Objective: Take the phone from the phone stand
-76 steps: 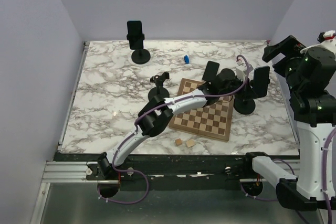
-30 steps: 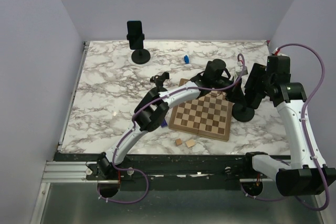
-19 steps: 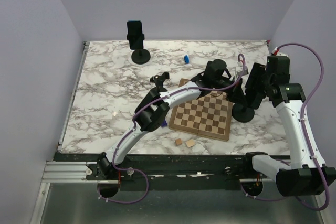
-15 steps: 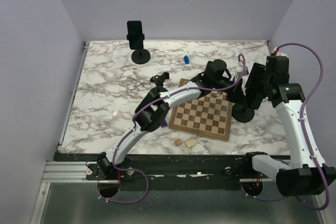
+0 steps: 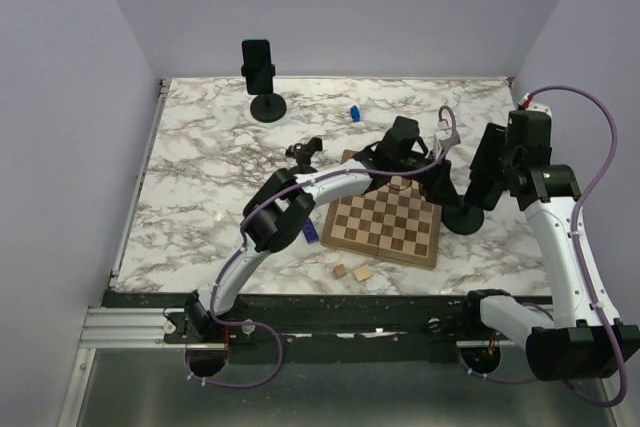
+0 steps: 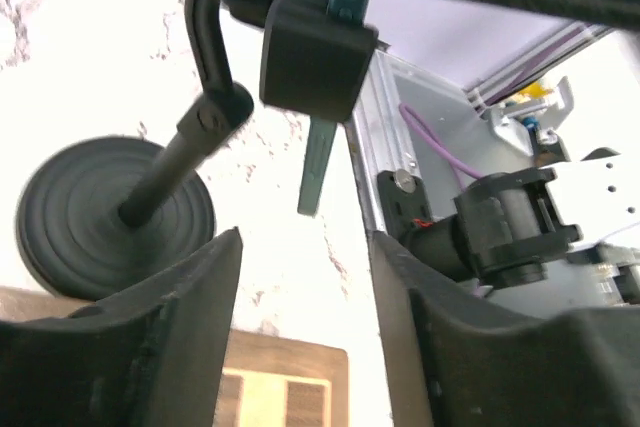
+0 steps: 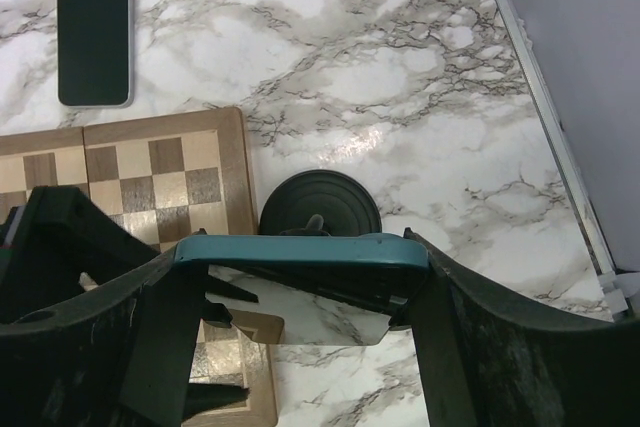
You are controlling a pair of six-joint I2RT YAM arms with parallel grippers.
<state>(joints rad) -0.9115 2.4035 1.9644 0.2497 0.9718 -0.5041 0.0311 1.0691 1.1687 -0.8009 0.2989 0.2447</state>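
The phone (image 7: 260,250), in a teal case, sits upright in the clamp of the black phone stand (image 7: 320,205) to the right of the chessboard. My right gripper (image 7: 302,265) comes down over it, one finger against each long side, shut on the phone. From above, the phone (image 5: 488,169) shows dark over the stand's round base (image 5: 465,217). My left gripper (image 6: 305,247) is open and holds nothing. It lies low beside the stand, whose base (image 6: 110,217) and clamp (image 6: 315,57) are to the right of it.
A wooden chessboard (image 5: 385,227) lies mid-table under the left arm. A dark phone (image 7: 93,27) lies flat on the marble behind it. A second stand with a phone (image 5: 257,65) is at the back left. A small empty stand (image 5: 303,159), a blue piece (image 5: 354,112) and two wooden blocks (image 5: 352,272) are nearby.
My left gripper has opened, let go of the stand's stem and drawn slightly back to the left. The right gripper's fingers have narrowed onto the phone.
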